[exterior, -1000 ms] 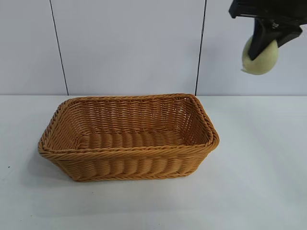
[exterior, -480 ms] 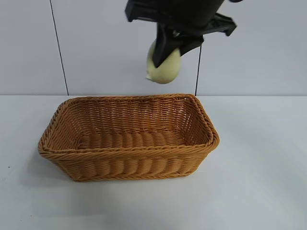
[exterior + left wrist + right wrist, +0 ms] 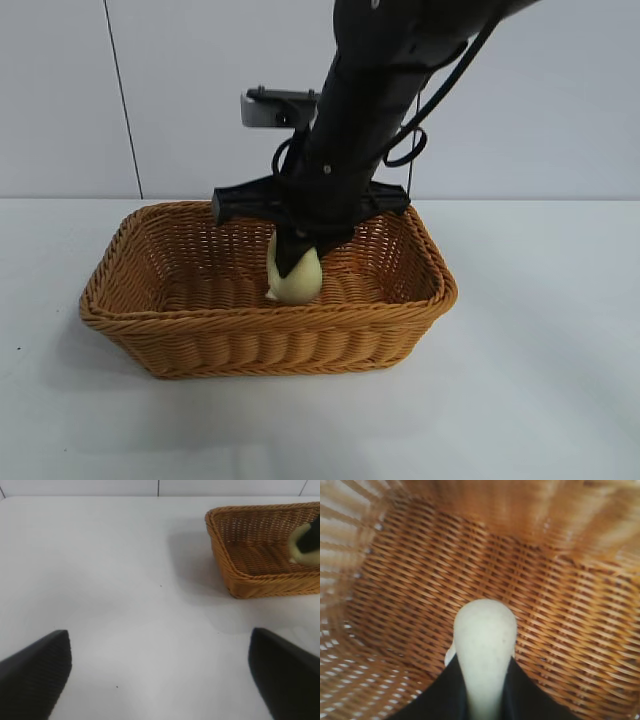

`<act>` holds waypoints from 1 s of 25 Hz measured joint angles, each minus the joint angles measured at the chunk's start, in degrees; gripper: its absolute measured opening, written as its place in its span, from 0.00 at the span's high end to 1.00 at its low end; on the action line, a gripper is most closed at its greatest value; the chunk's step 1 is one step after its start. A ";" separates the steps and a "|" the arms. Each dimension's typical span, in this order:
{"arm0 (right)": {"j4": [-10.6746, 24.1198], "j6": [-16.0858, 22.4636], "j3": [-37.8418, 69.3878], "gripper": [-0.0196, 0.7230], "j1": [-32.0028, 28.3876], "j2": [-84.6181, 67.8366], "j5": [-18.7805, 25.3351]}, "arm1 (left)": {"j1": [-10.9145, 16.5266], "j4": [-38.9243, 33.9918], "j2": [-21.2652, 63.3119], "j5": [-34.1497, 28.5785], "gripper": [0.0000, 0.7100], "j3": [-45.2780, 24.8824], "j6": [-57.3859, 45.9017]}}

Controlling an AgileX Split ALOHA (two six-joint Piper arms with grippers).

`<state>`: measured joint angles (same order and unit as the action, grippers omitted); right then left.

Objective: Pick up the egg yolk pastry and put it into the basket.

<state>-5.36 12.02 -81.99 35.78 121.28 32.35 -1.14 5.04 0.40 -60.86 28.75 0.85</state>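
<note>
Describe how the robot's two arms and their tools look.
The right arm is matte black and thick, with looped black cables and a small grey box behind it. Its tool has black tapered fingers under a black crossbar. The left tool shows only two dark, finely ribbed, wedge-shaped fingers.

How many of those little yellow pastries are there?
1. The egg yolk pastry sits between the right pincer's fingers, low inside the basket. None shows elsewhere, though the arm hides part of the basket.
</note>
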 joint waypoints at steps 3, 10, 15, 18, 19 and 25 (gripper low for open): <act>0.12 0.00 0.00 0.11 0.00 -0.59 0.00 | 0.00 0.00 0.00 0.00 0.02 0.00 0.00; 2.65 0.69 -0.72 0.05 0.00 -5.52 5.26 | 0.00 0.00 0.00 0.00 0.02 0.00 0.00; 6.82 1.18 -8.71 0.05 -0.32 -6.02 21.21 | 0.00 0.00 0.00 0.00 0.02 0.00 -0.06; 9.29 1.18 -15.06 0.05 -1.61 -6.02 30.16 | 0.00 0.00 0.00 0.00 0.02 0.00 -0.06; 9.64 1.18 -16.82 0.05 -2.39 -6.02 32.21 | 0.00 0.00 0.00 0.00 0.02 0.00 -0.06; 10.50 0.85 -23.42 0.05 -9.04 -6.29 36.30 | 0.00 0.00 0.00 0.00 0.02 0.00 -0.06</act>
<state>5.14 12.86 -105.41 26.74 114.98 68.65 -1.14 5.04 0.40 -60.86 28.75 0.78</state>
